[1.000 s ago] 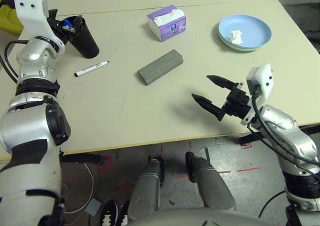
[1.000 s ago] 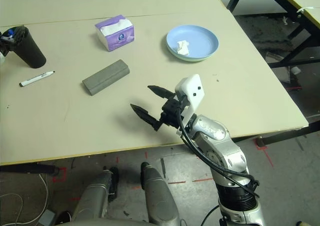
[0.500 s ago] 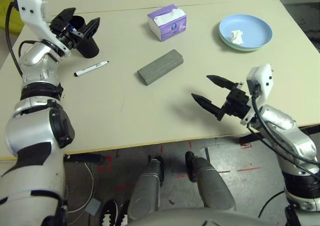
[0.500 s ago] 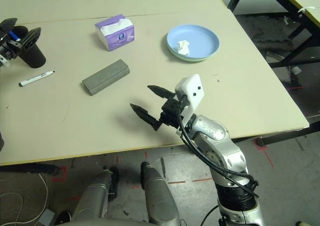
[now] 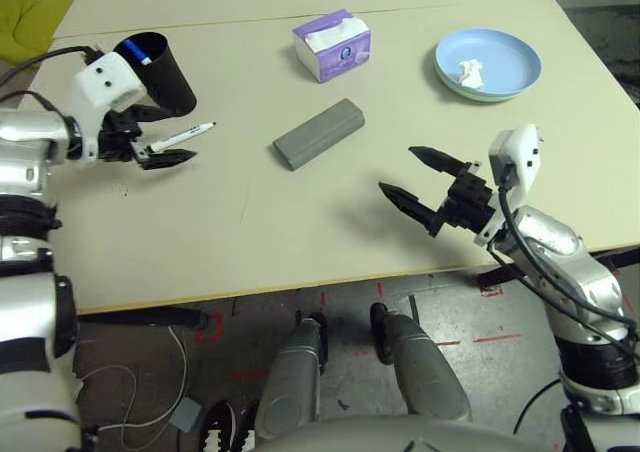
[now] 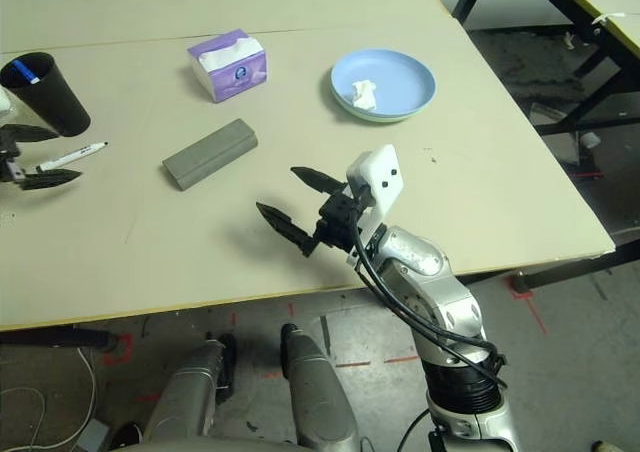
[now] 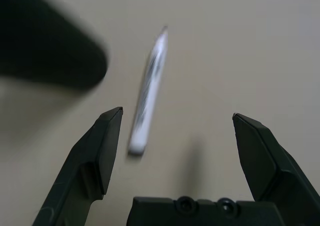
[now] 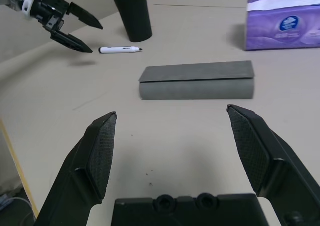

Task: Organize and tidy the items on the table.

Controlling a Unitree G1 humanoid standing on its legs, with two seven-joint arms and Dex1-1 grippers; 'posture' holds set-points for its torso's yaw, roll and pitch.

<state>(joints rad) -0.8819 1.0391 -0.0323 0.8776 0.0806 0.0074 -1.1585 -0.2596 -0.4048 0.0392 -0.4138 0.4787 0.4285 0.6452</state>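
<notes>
While the right gripper hangs spread and empty over the near edge, the left gripper gapes at the black-capped marker lying far left, likely to drop it into the black cup just beyond.

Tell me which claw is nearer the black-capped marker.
Left. The left claw, open, sits right beside the black-capped marker near the black cup; the right claw, open, hovers far across the table.
</notes>
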